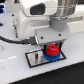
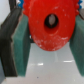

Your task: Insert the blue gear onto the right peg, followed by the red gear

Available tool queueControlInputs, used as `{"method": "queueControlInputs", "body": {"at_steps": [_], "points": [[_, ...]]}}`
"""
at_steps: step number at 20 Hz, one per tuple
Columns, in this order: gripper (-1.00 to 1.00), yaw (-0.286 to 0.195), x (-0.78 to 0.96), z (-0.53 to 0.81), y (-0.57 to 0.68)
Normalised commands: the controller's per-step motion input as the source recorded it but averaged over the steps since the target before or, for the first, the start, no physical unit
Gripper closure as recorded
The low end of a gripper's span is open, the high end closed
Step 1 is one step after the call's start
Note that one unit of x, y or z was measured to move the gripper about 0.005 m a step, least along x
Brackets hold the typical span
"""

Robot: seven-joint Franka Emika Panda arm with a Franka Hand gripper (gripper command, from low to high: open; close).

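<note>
In the exterior view my gripper hangs over the black-rimmed grey plate and is shut on the red gear. The red gear sits just above the blue gear, whose rim shows beneath it at the plate's right part. The right peg is hidden under the gears. In the wrist view the red gear fills the space between my two teal finger pads, its dark centre hole facing the camera. A sliver of blue shows behind it.
The plate lies on a white table. A black cable runs along the table in the exterior view's left. The arm's white body covers the space behind the plate.
</note>
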Motion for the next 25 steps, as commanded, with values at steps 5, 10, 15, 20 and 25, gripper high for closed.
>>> {"method": "queueControlInputs", "body": {"at_steps": [5, 10, 15, 20, 25], "points": [[-1.00, 0.000, 0.12, -0.21, -0.05], [-1.00, 0.000, 0.04, 0.43, 0.16], [-1.00, 0.000, 0.00, 0.69, 0.24], [-1.00, 0.000, 0.00, 0.26, 0.12], [-1.00, 0.000, 0.00, 0.00, 0.00]]}}
